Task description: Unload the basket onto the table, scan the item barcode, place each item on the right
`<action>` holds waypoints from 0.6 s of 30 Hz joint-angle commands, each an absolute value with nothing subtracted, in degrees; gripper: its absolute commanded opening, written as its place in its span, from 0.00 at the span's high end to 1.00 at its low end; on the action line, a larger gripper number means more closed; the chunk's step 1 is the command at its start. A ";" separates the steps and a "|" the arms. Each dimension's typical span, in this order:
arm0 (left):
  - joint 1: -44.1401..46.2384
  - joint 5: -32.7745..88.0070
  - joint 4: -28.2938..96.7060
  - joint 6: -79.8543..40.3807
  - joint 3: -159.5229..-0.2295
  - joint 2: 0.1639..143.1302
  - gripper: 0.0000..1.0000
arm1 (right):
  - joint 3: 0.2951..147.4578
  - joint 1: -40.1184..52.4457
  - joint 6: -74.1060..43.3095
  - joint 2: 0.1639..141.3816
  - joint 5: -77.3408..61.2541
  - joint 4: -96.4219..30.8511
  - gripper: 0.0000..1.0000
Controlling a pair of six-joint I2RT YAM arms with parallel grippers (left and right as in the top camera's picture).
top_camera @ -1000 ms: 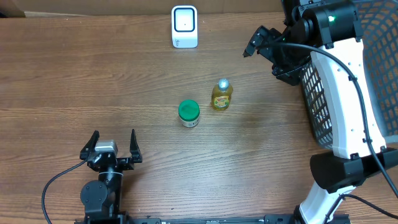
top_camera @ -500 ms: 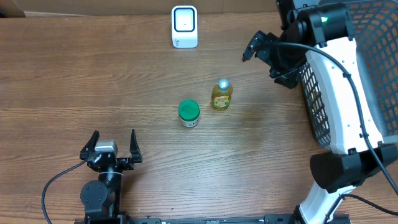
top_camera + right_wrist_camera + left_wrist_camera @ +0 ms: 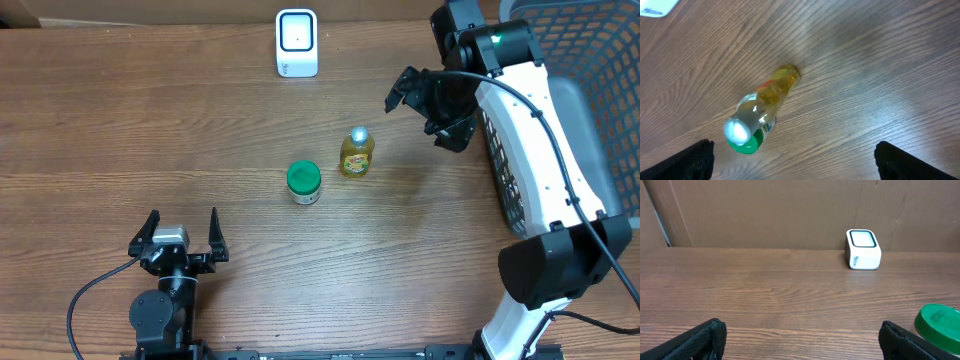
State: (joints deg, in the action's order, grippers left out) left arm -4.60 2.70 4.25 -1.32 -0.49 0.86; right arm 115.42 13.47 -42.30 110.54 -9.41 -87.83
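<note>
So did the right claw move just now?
Yes. In the overhead view the right gripper has come down and slightly left, nearer the yellow bottle, which has stayed put.

Wood table (image 3: pixel 150 130); dark mesh basket (image 3: pixel 610 60) at right edge.

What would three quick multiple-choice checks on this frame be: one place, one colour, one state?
1. The scanner stands: A) at the far edge of the table B) touching the jar C) on the bottle
2. The jar's lid is: A) red B) green C) blue
3. The right gripper is: A) shut on the bottle B) open, empty C) shut, empty
Key: A, it sits apart from both; B, the lid shows green from overhead; B, jaws spread wide, nothing between them.
</note>
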 commanded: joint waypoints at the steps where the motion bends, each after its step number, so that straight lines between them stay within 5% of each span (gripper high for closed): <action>1: -4.91 2.39 4.29 -1.26 -0.27 0.32 0.00 | 114.76 13.04 -43.51 110.72 -8.60 -87.02 0.00; 18: -4.91 2.37 4.29 -1.26 -0.27 0.32 0.00 | 114.76 13.04 -43.75 110.72 -8.58 -83.31 0.00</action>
